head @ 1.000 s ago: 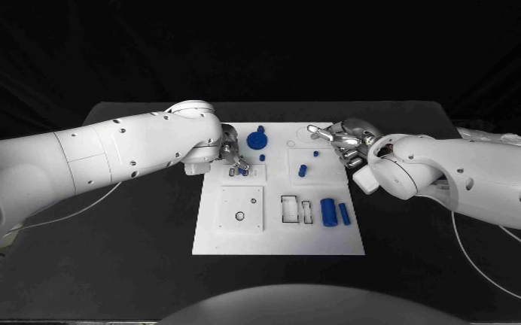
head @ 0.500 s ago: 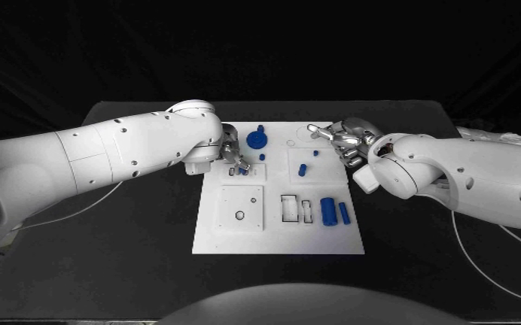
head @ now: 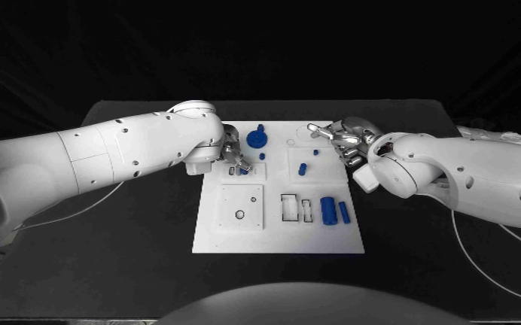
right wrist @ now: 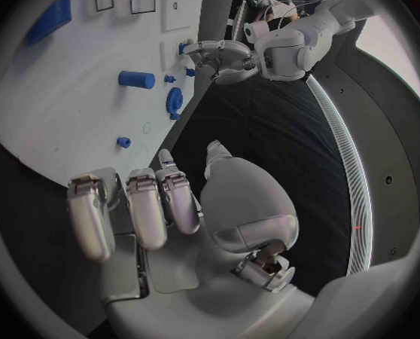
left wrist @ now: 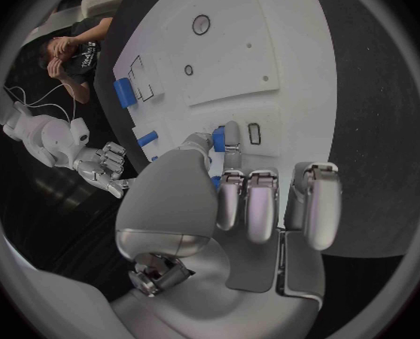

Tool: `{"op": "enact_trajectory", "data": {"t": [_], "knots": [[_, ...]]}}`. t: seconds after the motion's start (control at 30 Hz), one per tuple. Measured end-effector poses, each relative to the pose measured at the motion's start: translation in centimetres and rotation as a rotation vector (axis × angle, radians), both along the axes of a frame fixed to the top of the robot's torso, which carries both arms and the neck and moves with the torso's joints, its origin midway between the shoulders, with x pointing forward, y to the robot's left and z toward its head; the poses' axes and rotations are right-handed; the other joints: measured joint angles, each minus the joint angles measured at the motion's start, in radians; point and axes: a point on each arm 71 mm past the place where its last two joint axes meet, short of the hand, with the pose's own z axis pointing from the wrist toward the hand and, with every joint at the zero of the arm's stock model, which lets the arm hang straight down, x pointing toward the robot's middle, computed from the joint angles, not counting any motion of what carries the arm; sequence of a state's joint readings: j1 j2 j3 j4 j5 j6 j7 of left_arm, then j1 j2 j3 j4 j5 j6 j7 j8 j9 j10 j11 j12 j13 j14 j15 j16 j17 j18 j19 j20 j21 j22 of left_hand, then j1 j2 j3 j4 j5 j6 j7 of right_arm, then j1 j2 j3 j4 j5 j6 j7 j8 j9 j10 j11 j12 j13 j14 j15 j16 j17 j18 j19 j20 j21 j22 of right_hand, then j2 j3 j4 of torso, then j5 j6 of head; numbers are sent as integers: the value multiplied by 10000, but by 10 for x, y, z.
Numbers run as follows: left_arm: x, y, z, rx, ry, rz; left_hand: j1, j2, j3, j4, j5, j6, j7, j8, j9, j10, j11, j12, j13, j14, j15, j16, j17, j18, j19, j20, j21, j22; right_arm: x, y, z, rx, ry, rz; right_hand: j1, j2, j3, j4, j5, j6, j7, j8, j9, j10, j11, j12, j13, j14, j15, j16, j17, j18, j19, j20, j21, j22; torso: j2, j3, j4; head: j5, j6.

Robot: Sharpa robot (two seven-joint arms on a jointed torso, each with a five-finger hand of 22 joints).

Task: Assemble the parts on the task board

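The white task board (head: 279, 223) lies mid-table. My left hand (head: 233, 156) is over its far left part, and between thumb and a finger it pinches a small blue part (left wrist: 217, 138) next to a small slot (left wrist: 254, 133). At the board's far right edge my right hand (head: 339, 141) hovers with nothing in its fingers (right wrist: 146, 207). A round blue part (head: 257, 139) and a short blue cylinder (head: 304, 168) stand on the far half. Two blue bars (head: 328, 211) lie at the near right.
A square inset plate with a ring hole (head: 241, 206) takes up the board's near left, with open rectangular slots (head: 290, 208) beside it. Black table (head: 130, 227) surrounds the board. My bulky white forearms flank it on both sides.
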State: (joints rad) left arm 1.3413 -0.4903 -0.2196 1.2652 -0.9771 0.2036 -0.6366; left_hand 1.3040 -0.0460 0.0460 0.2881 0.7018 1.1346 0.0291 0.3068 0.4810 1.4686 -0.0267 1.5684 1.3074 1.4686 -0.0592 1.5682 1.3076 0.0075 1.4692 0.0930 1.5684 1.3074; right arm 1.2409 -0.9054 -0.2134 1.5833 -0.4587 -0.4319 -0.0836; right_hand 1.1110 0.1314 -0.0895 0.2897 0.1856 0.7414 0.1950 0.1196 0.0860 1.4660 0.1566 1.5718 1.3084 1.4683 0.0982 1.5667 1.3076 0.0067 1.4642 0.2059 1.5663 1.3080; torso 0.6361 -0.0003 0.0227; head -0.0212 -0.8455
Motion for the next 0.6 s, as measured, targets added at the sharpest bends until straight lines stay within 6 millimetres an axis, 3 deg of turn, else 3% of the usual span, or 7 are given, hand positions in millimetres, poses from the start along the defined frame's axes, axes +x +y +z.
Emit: {"op": "enact_trajectory", "data": {"t": [0.6], "knots": [[0, 0, 0, -1, 53, -17, -1, -1, -2, 2, -73, -17, 17, -20, 18, 0, 0, 0, -1, 0, 0, 0, -1, -1, -37, -35, 0, 0, 0, 0, 0, -5, 3, -9, 0, 0, 0, 0, 0, 0, 0, 0, -2, 0, 0, 0, 0, 0, 0, 0, -1, 0, 0, 0, 0, -2, 1, -10, 5, -33, 2]]}}
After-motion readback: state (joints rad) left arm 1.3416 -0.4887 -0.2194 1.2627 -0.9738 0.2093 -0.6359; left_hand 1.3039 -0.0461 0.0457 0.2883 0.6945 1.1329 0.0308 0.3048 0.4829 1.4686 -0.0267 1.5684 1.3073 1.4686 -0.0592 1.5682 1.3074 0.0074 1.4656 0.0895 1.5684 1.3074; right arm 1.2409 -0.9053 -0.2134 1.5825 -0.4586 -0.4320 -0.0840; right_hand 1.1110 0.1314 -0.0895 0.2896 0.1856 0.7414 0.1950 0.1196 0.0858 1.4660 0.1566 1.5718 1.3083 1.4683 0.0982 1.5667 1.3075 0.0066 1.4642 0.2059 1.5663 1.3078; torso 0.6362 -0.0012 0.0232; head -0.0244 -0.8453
